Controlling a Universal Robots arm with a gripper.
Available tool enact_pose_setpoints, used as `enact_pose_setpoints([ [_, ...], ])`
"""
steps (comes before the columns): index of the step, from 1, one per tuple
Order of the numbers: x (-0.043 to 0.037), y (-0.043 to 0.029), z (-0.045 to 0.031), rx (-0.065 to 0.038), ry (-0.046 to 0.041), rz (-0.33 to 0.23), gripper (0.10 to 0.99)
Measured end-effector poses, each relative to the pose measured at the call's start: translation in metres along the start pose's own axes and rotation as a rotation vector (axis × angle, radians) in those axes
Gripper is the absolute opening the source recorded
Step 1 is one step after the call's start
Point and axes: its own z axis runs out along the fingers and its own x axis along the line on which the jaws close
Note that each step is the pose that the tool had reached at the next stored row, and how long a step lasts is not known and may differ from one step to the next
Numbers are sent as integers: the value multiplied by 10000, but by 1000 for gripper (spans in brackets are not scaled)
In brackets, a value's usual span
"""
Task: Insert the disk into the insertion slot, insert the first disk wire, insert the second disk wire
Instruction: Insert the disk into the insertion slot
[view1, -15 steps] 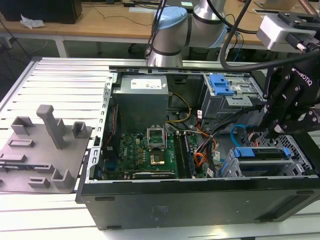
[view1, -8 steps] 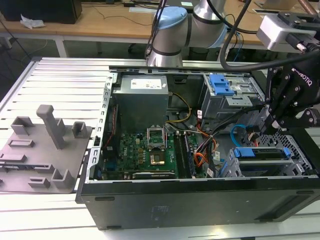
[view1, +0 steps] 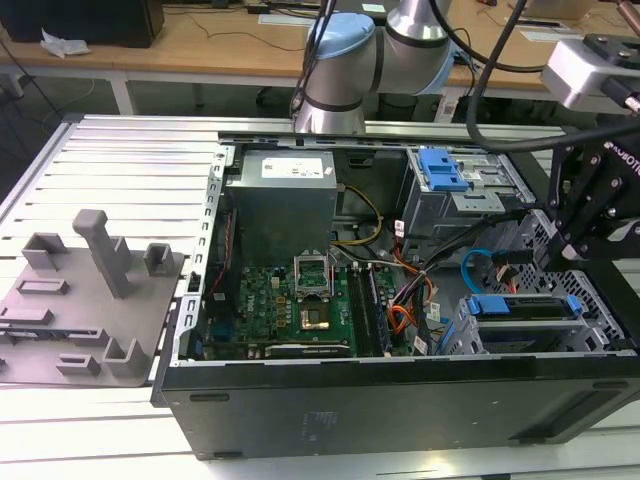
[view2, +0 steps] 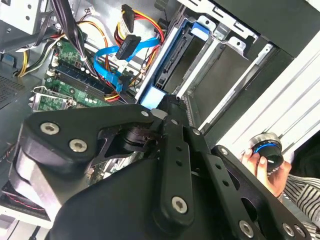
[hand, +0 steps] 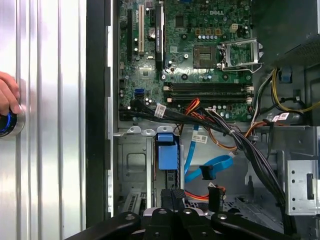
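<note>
Now my fingers (hand: 167, 200), pressed together, sit at the silver hard drive in its bright blue carrier (hand: 167, 152) — best pushed squarely into the silver sheet-metal bay (hand: 131, 165), clear of the flat light-blue cable (hand: 210, 167).

Arm (view1: 340, 60): bending at its blue-capped joint, reaching toward the exterior view's right.
Gripper (view1: 576, 254): pointing downward.
Fingers (hand: 166, 196): pressing together, showing no gap in the first wrist view.

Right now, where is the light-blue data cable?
The light-blue data cable loops on the exterior view's right, between the blue-latched grey cage and the blue-framed disk.
</note>
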Motion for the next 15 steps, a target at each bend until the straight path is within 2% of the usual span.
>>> enact_pose_setpoints([
  [4, 0, -5, 46, 0, -1, -1, 106],
  [9, -1, -23, 166, -1, -1, -1, 106],
  [15, -1, -32, 186, 0, 1, -1, 106],
])
